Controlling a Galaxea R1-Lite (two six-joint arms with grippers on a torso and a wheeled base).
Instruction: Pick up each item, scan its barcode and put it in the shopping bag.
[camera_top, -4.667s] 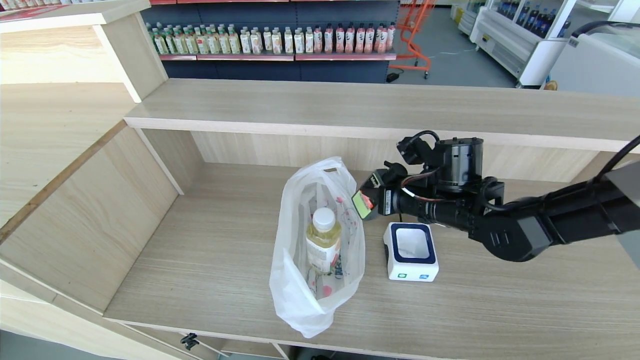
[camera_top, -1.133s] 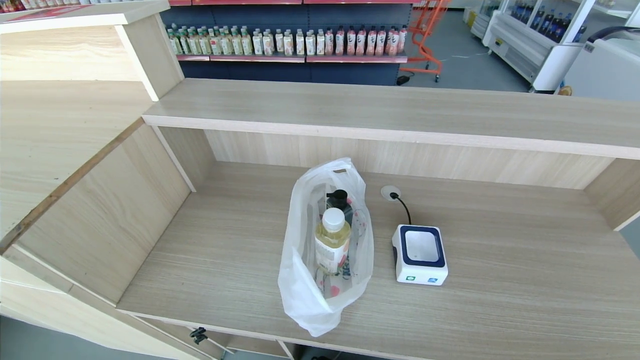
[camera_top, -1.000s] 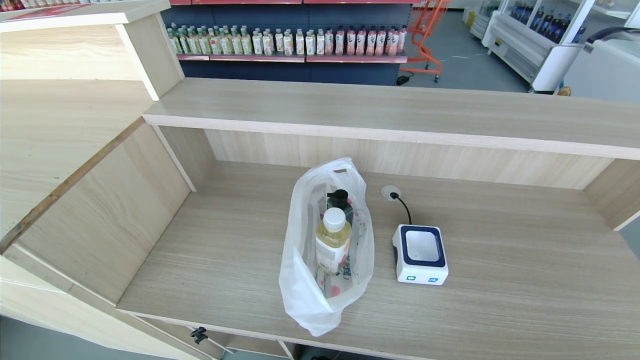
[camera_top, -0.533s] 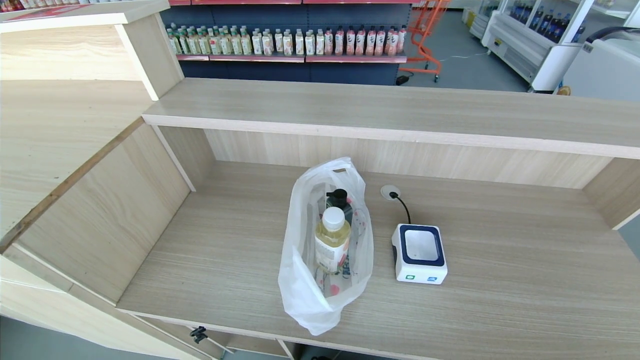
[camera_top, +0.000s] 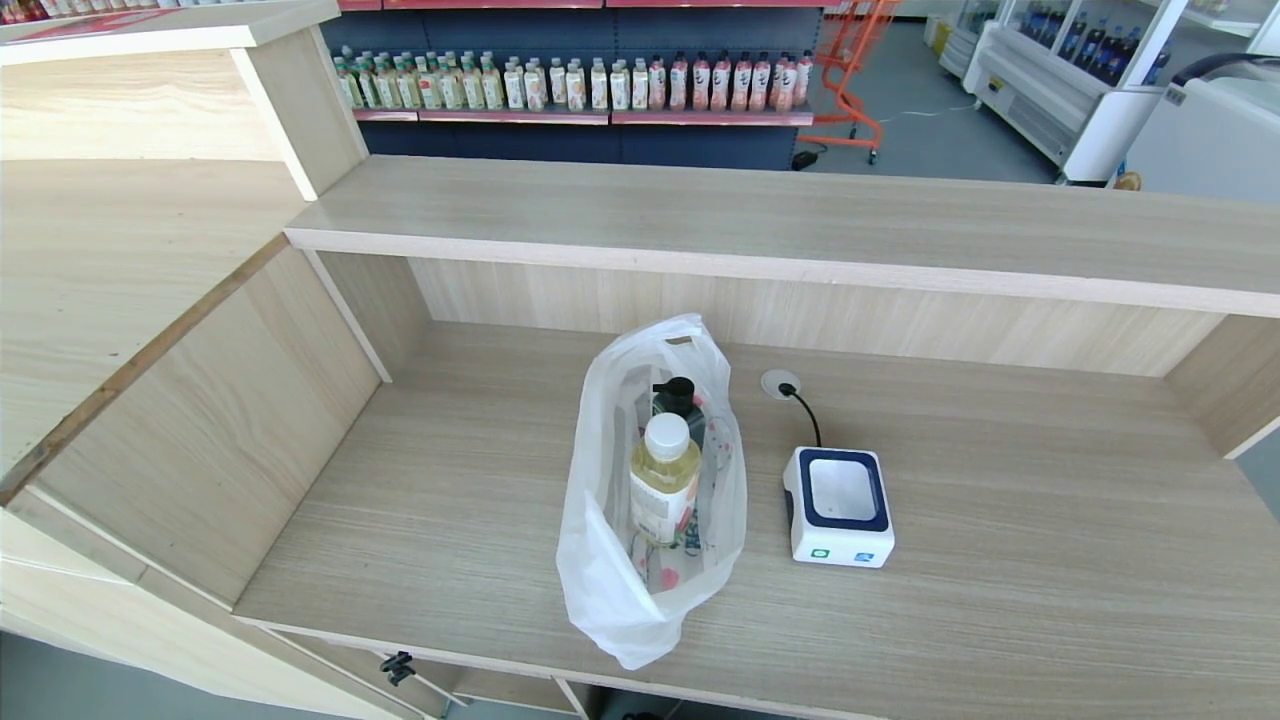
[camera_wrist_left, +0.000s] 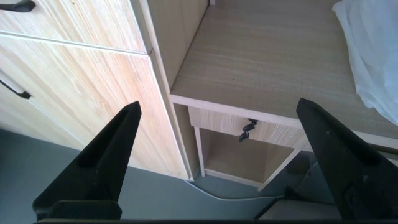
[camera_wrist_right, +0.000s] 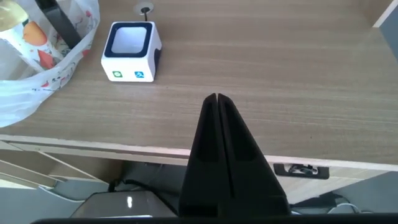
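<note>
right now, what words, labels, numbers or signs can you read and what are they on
No text can be quoted.
Label on the bottle: too small to read.
Green and blue badges on the scanner: too small to read.
Red and dark print on the shopping bag: blurred.
Labels on the shelf bottles: too small.

**Bright, even light; soft shadows only**

Head view: bright, diffuse light from overhead, no hard shadows. The counter (camera_top: 1000, 560) is evenly lit, w/ soft shade under the upper ledge (camera_top: 800, 215) on the back panel (camera_top: 1000, 335). The shopping bag (camera_top: 610, 590) is translucent, white highlights on its folds, faint shadow at its base. The scanner (camera_top: 838, 540) window is pale w/ reflection. Wide-angle bend: ledge edge bows, verticals at far left lean.

Left wrist view: left gripper (camera_wrist_left: 217, 104) near-black vs lit wood; space under the counter darker.

Right wrist view: right gripper (camera_wrist_right: 216, 99) likewise dark, counter top bright & even.
</note>
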